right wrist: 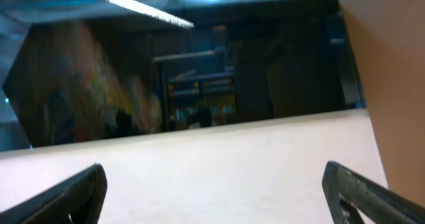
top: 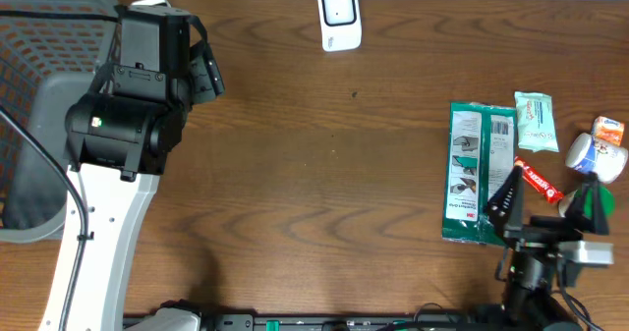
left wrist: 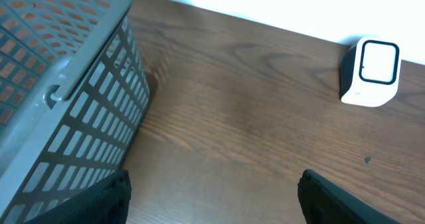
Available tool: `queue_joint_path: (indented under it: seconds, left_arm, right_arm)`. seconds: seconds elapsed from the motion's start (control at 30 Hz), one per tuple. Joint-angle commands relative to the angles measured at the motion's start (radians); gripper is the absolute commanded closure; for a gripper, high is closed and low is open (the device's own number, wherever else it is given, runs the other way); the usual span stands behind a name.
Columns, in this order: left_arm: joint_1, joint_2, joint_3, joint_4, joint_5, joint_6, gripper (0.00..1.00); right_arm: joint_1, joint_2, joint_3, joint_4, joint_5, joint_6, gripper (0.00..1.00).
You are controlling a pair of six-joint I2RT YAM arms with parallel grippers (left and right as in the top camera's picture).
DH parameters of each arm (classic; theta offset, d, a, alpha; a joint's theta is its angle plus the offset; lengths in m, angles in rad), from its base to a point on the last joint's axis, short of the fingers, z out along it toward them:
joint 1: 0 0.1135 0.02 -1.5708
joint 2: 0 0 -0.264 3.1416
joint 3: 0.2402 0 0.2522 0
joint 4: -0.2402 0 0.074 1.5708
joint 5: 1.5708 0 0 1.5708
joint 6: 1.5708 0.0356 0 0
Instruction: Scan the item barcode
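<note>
The left hand (left wrist: 212, 204) is hovering spread open at the upper left, and the right hand (top: 548, 201) is gaping wide by the green packet (top: 472, 164).

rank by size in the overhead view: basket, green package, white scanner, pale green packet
1. gray basket, though partly out of frame
2. green package
3. white scanner and pale green packet look about the same, so no ranking between them

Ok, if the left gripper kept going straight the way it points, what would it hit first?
Most likely the bare table, between the basket and the white scanner; the left gripper, open, seems aimed at neither. Depth is hard to judge here.
</note>
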Motion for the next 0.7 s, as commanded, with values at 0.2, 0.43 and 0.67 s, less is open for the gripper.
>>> queue_joint_path:
  seconds: [0.2,0.43,0.67]
  left_arm:
    - [0.003,-0.002,0.005,-0.003,-0.006,0.017,0.2]
    - [0.003,-0.002,0.005,-0.003,-0.006,0.017,0.2]
    - [0.003,-0.002,0.005,-0.003,-0.006,0.017,0.2]
  right_arm:
    - [-0.012,-0.006,-0.083,-0.068,-0.119,-0.157,0.01]
    - [-0.012,-0.006,-0.083,-0.437,-0.119,-0.169,0.01]
    - [-0.012,-0.006,-0.083,-0.578,-0.119,-0.165,0.01]
